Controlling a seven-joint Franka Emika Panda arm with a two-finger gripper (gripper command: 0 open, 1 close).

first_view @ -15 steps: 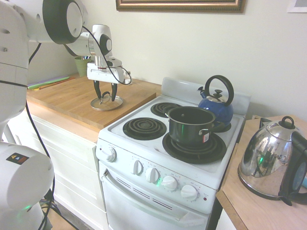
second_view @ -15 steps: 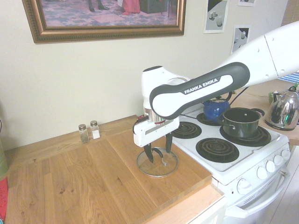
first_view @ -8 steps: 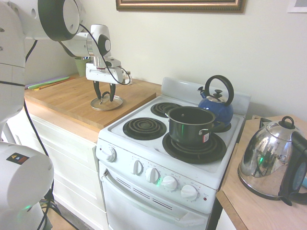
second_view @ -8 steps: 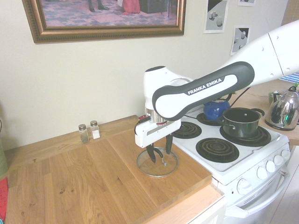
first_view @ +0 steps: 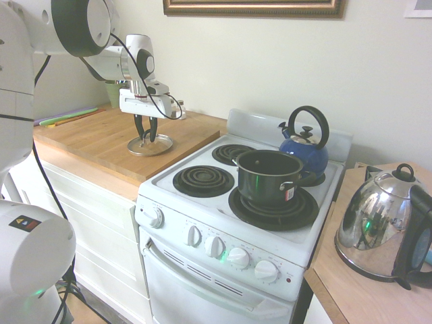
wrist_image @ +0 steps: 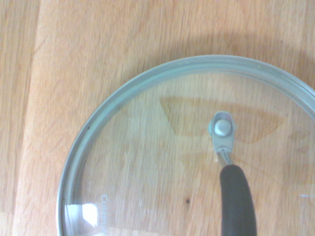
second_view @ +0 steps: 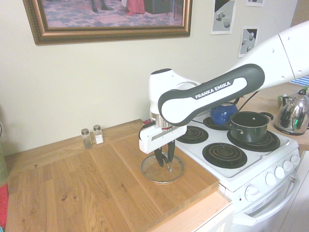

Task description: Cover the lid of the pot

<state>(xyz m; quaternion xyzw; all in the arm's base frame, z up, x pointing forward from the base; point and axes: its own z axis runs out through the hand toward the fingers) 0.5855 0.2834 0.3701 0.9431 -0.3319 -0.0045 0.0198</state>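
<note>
Left, on the wood counter (first_view: 101,138): lid (first_view: 150,145) lies flat, knob side up. Gripper (first_view: 145,133) hangs straight above its middle, pointing down, fingers narrowed about the lid's handle (wrist_image: 231,189); whether they pinch it, cannot tell. Handle reads as a dark loop running off an off-centre stud (wrist_image: 222,128). Right, on the stove (first_view: 223,202): pot (first_view: 268,177) stands open on the front burner, well apart. My reading: the carry goes rightward, lid kept level.

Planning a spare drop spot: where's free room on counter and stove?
Free: wood counter from the shakers to the lid; both front-left burners. Crowded: pot and blue kettle fill the stove's right; gripper stands over the lid.
</note>
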